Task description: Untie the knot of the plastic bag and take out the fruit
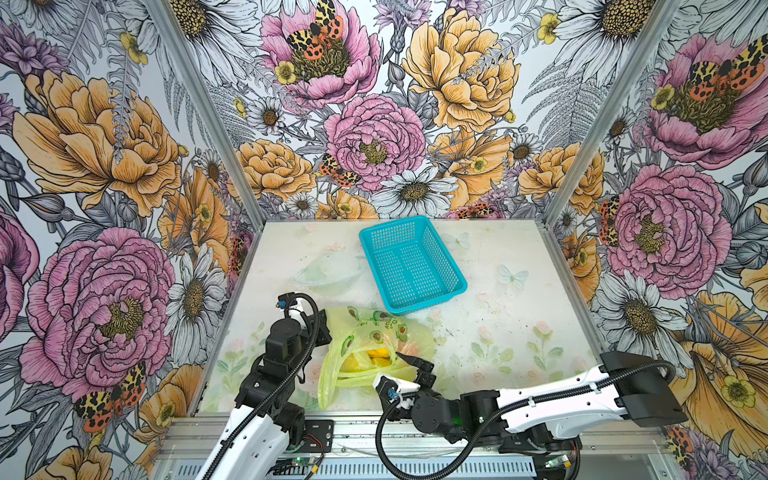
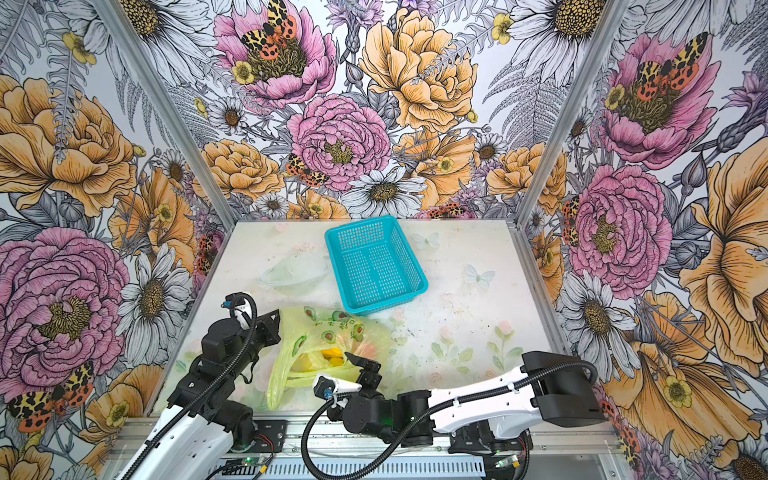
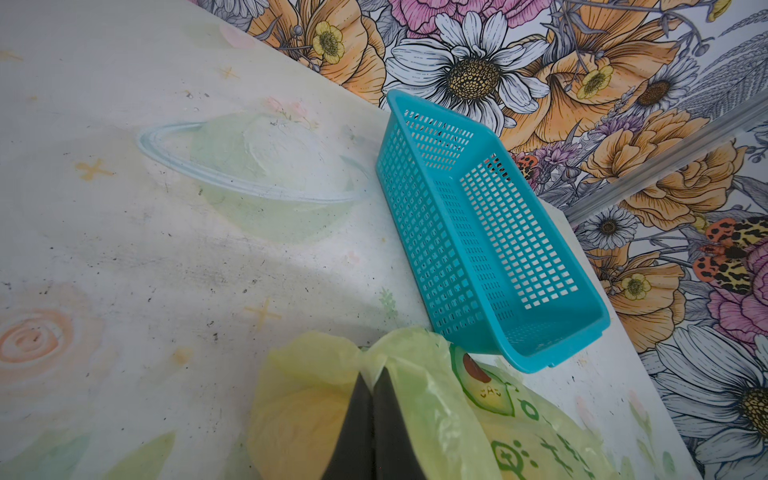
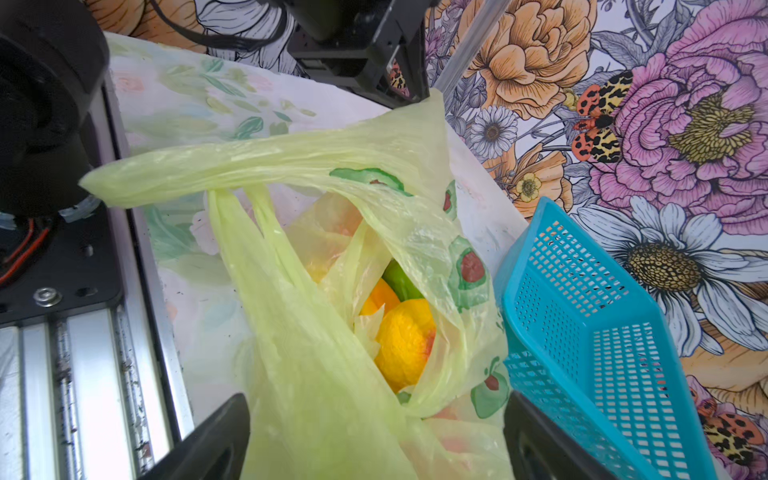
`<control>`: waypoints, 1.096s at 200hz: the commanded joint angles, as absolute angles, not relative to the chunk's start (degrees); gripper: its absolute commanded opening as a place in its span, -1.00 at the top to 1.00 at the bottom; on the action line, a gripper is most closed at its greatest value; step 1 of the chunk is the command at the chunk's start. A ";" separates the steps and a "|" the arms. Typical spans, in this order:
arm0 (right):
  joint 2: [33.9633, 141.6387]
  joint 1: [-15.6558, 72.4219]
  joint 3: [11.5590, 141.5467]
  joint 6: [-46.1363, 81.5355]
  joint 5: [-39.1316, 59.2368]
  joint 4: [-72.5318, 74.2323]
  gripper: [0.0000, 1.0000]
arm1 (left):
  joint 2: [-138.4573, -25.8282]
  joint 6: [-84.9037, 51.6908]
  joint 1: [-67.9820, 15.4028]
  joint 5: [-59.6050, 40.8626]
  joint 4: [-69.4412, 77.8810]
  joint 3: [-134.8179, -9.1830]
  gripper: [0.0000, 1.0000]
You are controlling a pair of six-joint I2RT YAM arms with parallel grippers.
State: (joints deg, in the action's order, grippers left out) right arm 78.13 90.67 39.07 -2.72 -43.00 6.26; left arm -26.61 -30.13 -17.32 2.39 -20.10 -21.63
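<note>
Your right gripper [image 4: 378,415] stands wide open at the mouth of the bag [image 1: 374,340], which lies at the table's front middle. Loose film lies between its jaws, unpinched. The fruit [image 4: 405,340] sits straight ahead, inside the gaping mouth, and no knot shows there. Your left gripper [image 3: 372,395] is clamped on a fold at the bag's left edge, so the right arm is nearer to reach in.

Bag [image 1: 368,332] yellow-green, avocado print; basket [image 1: 411,266] turquoise, perforated.
</note>
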 commanded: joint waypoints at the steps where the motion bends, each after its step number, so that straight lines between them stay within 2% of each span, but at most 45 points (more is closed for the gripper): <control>1: 79.98 88.37 41.13 -1.66 -49.64 7.77 -0.57 | -25.84 -30.41 -16.52 1.10 -18.11 -21.02 0.97; 13: 79.32 87.12 41.23 -0.65 -49.38 8.94 -0.27 | -25.84 -30.41 -16.52 1.19 -18.19 -21.07 0.92; 21: 78.21 86.44 40.82 0.12 -48.81 10.21 0.16 | -25.84 -30.41 -16.52 1.29 -18.36 -21.17 0.88; 28: 76.92 85.86 40.18 1.12 -48.78 11.82 0.42 | -25.84 -30.37 -16.50 1.27 -18.42 -21.22 0.84; 50: 71.24 84.08 36.33 4.84 -48.16 16.53 0.79 | -25.71 -30.45 -16.52 0.83 -18.37 -21.06 0.54; 66: 66.05 81.56 33.29 9.14 -47.01 17.14 0.98 | -25.37 -30.21 -16.52 0.36 -18.37 -21.09 0.18; 80: 60.93 78.64 30.52 12.77 -45.48 16.77 1.00 | -24.97 -30.22 -16.60 0.28 -18.45 -21.09 -0.20; 96: 55.47 75.25 27.74 16.72 -43.40 14.82 1.00 | -24.32 -30.06 -16.67 -0.26 -18.72 -21.03 -0.50; 128: 47.47 71.48 24.38 20.09 -42.34 10.91 1.00 | -21.43 -29.79 -17.21 -1.13 -19.91 -21.24 -0.80; 137: 45.84 70.98 24.03 20.73 -42.48 10.01 1.00 | -20.05 -29.78 -17.46 -0.59 -20.77 -21.43 -0.96; 186: 46.29 69.07 24.19 23.08 -41.31 8.78 1.00 | -11.01 -28.76 -21.16 0.52 -23.76 -21.87 -0.97; 219: 49.36 67.75 25.96 25.16 -41.13 7.58 1.00 | -10.88 -25.77 -29.89 0.75 -20.93 -22.66 -0.90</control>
